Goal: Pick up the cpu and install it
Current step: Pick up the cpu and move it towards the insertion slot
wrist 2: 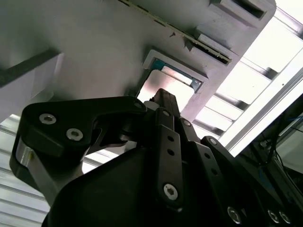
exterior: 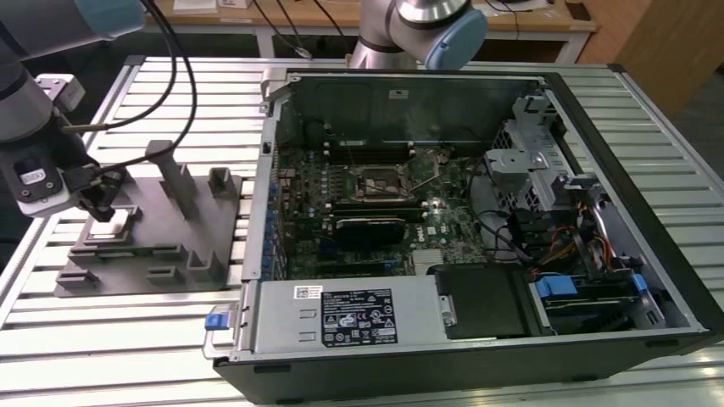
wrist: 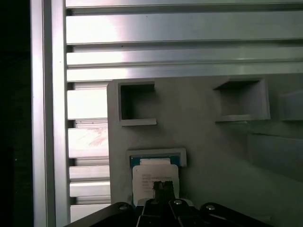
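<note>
I had the gripper [exterior: 101, 212] down over the grey tray [exterior: 169, 254], at the exterior view's left, with the arm [exterior: 23, 102] coming in from that side. Its fingers were pressed together into one narrow dark tip. In both wrist views that tip [wrist: 163, 185] sat over the cpu's pale top, not around its edges. I couldn't tell whether the tip was touching the chip or just above it.

The cpu [exterior: 114, 225] lay flat in a shallow square recess in the left part of the tray, near the tray's left edge. In the first wrist view the cpu [wrist: 150, 174] showed a pale top and a blue-green strip along one side, seated in the recess with grey tray [wrist: 213, 142] on three sides. In the second wrist view the cpu [wrist 2: 166, 85] looked bright and washed out, with the gripper [wrist 2: 161, 94] dark in front of it and the tray [wrist 2: 94, 47] filling the space beyond.

The tray had several upright posts [exterior: 175, 174] and open pockets, and it rested on the slatted aluminium table [exterior: 125, 339]. Just to the right of the tray lay the open computer case [exterior: 633, 127], on its side. The motherboard [exterior: 453, 216] was exposed inside it, and its socket [exterior: 382, 180] was well apart from the cpu. A power supply [exterior: 339, 318] filled the near end of the case, with drive bays and cables [exterior: 565, 246] at the right
</note>
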Tool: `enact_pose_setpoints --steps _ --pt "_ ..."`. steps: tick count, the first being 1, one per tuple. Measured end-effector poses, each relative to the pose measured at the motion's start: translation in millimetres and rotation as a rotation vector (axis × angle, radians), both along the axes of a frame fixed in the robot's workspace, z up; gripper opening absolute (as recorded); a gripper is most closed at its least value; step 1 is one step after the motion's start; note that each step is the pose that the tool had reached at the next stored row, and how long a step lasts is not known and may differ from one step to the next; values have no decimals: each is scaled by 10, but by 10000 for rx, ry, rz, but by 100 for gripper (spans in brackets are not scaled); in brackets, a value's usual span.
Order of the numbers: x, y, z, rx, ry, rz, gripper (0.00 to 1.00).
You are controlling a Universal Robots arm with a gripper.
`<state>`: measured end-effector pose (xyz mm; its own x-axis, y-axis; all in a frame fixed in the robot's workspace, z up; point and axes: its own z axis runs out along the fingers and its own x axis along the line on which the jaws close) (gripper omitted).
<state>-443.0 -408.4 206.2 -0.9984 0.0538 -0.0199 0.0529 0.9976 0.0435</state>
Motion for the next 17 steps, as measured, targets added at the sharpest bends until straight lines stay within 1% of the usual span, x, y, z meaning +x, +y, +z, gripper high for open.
enact_pose_setpoints --steps 8,17 --pt "-12 8 -55 0 13 277 11" --pt "-27 11 -115 0 16 408 11"
